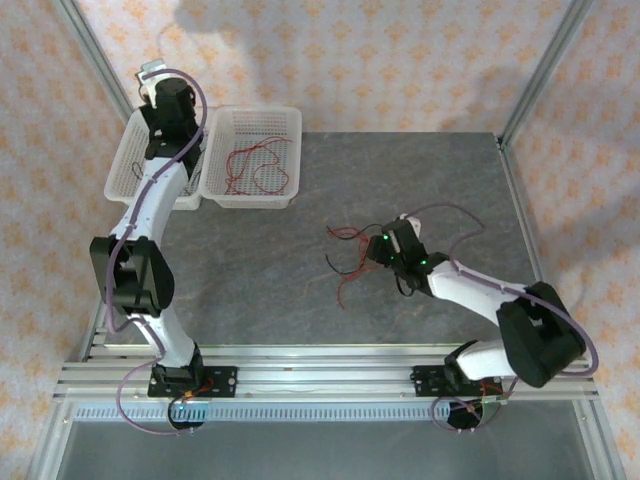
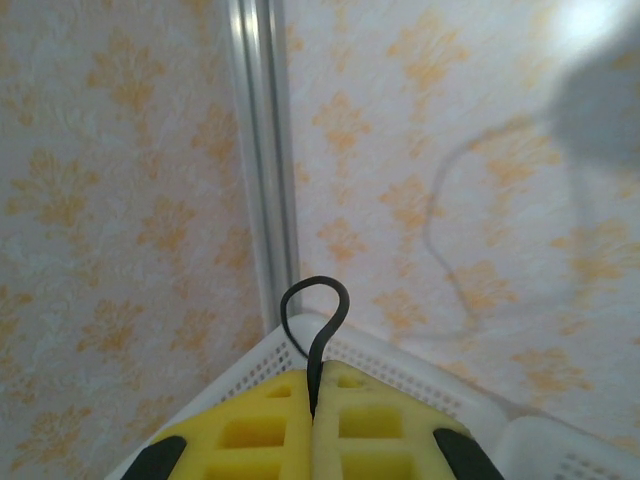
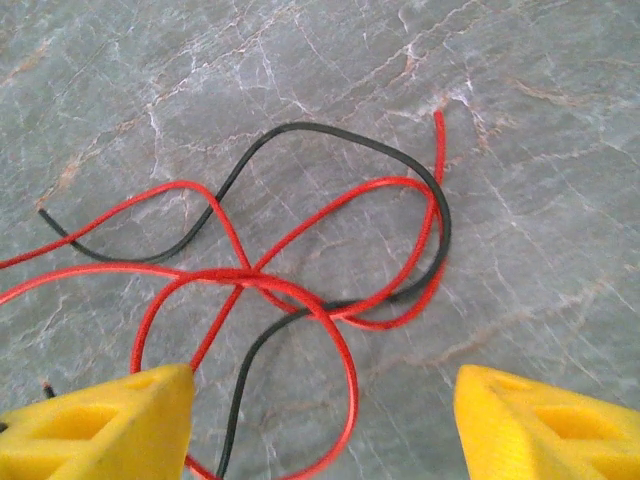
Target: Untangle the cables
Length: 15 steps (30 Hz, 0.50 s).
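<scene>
Marble tabletop (image 3: 540, 150) | right wrist: red-black tangle (image 3: 245, 278) | left wrist: pinched black loop (image 2: 316, 352)

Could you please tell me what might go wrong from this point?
1. The right gripper hangs open over the tangle of red and black wires; closing here may pinch several strands and tighten the knot.
2. The left gripper is shut on a thin black wire loop, which could slip out.

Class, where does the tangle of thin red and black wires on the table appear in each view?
Top external: tangle of thin red and black wires, right of centre.
Right wrist: the tangle, mid-frame, above yellow foam fingers.
Left wrist: a different, pinched black wire loop.
Shared landmark: grey marbled tabletop.
</scene>
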Each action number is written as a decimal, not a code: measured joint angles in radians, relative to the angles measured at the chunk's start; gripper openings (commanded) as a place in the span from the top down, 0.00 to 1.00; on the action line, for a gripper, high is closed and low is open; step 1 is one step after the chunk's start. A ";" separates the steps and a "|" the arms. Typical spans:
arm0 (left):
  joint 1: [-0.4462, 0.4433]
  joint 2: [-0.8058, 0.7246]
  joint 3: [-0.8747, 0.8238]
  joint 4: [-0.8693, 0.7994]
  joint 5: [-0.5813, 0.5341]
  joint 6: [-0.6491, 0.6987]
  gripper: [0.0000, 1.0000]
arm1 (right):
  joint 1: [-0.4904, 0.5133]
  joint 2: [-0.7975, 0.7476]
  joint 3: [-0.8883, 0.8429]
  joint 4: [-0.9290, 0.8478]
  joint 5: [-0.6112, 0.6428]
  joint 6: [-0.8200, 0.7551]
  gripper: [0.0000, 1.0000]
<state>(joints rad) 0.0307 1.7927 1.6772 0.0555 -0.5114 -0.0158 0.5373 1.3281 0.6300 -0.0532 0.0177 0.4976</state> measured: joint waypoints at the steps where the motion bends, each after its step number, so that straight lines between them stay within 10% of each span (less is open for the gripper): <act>1: 0.015 0.022 0.006 -0.001 0.007 -0.011 1.00 | 0.000 -0.021 -0.006 -0.015 -0.002 0.000 0.31; 15: 0.068 0.282 -0.031 -0.019 0.115 -0.108 1.00 | 0.000 -0.106 -0.011 -0.135 -0.036 -0.004 0.22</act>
<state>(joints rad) 0.0982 2.0743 1.6459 0.0364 -0.3965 -0.1242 0.5373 1.2224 0.6189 -0.1883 -0.0185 0.4938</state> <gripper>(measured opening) 0.043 0.780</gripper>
